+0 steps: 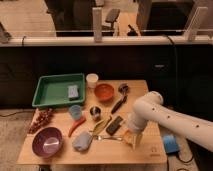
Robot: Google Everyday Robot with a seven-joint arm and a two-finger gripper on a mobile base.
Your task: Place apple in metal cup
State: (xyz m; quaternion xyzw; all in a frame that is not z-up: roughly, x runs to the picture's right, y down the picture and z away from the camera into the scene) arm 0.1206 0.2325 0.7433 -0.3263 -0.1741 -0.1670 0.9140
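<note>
While the apple [129, 136] lies near the table's [115, 153] front right corner, gripper [133, 141] hangs over it, jaws spread, likely for grasping; metal cup [95, 111] stands mid-table, upright, ready to receive.

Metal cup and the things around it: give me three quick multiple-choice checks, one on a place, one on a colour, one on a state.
1. Where does the metal cup stand?
A. in the green tray
B. just right of the pale blue cup
C. at the table's back right corner

2. What colour is the big bowl at the front left?
A. purple
B. white
C. green

3. How does the job stand?
A. apple in the metal cup
B. apple in the big bowl
C. apple not yet in the cup

Key: 1 B, the two cups stand side by side mid-table. 2 A, its inside is plainly purple. 3 C, the apple sits low at the open gripper, over the table's front right, far from the cup.
</note>
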